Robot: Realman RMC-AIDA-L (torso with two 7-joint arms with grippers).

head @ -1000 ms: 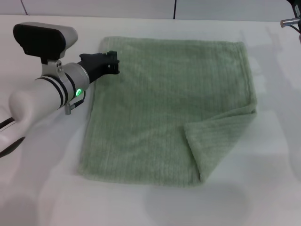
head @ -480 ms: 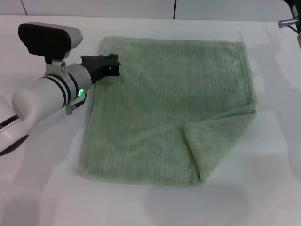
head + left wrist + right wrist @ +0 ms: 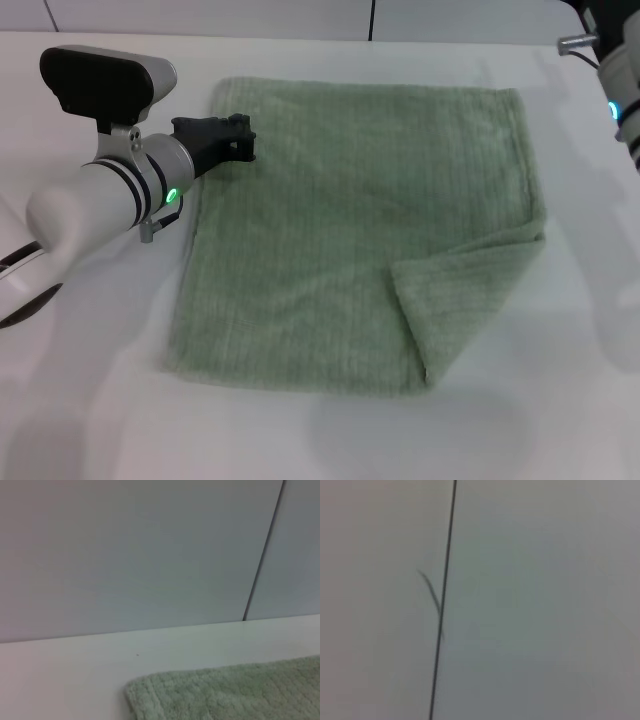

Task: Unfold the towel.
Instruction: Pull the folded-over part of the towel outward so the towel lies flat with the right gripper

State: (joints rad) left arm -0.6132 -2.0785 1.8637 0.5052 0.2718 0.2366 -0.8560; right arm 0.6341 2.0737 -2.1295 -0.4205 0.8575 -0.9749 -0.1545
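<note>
The table [image 3: 90, 400] is a white surface filling the head view, bounded on the far side by a pale panelled wall [image 3: 125, 555] with a dark vertical seam.

The towel [image 3: 350, 230] lies at the centre of the table, spread mostly flat. Its corner at 4 o'clock is folded back over the cloth, forming a triangular flap [image 3: 455, 300] whose tip points toward 10 o'clock. The other three corners lie flat. In the left wrist view, the far-left corner of the towel [image 3: 225, 692] rests on the table just short of the wall.

The left arm [image 3: 100, 190] enters from 9 o'clock of the towel, with a green indicator lit on its wrist. The left gripper [image 3: 238, 135] sits over the towel's edge near the corner at 11 o'clock. Its black fingers appear close together; whether they pinch the cloth cannot be determined.

The right arm [image 3: 615, 70] shows only partly at 2 o'clock, at the frame edge, apart from the towel. The right gripper is out of view; the right wrist view shows only wall and a seam.
</note>
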